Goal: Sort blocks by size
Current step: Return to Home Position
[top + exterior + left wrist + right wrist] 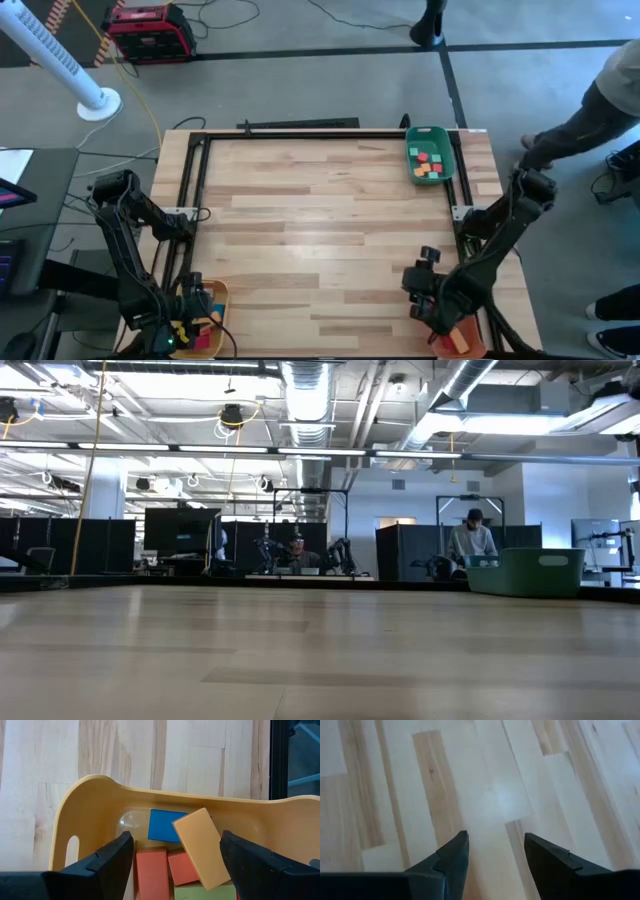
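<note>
Blocks in yellow tray, beneath left end effector

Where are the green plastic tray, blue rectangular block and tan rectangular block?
green plastic tray point(428, 135): high view, bare end
blue rectangular block point(161, 826): left wrist view, top face
tan rectangular block point(201, 847): left wrist view, top face

High view looked straight down on the whole table, low view faced level across it, green tray shared by both, wrist views sat close behind their fingers, yellow tray just beyond the left pair, table beyond the right.
</note>
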Robot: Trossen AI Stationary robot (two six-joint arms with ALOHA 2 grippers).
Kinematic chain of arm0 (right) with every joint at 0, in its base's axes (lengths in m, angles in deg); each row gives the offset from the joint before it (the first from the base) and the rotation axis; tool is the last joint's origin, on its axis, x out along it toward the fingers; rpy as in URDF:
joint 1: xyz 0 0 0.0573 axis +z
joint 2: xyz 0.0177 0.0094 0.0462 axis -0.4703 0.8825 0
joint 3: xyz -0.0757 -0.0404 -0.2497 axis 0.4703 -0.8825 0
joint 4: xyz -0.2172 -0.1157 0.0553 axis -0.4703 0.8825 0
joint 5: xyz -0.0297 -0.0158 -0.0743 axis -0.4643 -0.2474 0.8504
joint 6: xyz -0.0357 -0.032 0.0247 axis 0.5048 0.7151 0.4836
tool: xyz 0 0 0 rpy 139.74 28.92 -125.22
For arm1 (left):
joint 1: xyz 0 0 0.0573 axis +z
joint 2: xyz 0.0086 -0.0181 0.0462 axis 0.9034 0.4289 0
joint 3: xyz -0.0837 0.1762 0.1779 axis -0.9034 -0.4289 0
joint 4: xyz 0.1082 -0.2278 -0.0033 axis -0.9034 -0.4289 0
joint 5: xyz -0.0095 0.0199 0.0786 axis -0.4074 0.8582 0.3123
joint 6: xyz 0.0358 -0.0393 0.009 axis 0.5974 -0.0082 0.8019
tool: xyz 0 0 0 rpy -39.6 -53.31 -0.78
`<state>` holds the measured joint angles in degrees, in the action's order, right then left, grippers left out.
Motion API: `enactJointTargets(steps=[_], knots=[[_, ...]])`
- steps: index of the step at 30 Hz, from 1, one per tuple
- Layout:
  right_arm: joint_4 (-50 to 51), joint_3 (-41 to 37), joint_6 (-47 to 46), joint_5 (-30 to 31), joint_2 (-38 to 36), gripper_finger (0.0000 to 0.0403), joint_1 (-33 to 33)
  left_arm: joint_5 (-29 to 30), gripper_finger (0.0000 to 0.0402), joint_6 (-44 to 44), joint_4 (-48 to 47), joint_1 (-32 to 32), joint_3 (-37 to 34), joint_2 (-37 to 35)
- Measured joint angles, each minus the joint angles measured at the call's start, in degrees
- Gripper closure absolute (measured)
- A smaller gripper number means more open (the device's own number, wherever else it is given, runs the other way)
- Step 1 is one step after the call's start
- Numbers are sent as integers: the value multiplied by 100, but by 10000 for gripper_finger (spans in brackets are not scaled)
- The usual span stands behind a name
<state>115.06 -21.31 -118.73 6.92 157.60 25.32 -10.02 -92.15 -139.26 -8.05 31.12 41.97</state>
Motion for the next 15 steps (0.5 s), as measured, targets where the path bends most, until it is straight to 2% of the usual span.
enactJointTargets(steps=[6,10,15], knots=[[-314,0,652,0,-28,187,-481,-1,116,107,-4,1,0,0],[-758,0,954,-1,-48,187,-786,-153,116,843,95,344,178,-44],[-1124,0,1138,-6,-48,187,-928,-122,116,942,459,651,210,-37]])
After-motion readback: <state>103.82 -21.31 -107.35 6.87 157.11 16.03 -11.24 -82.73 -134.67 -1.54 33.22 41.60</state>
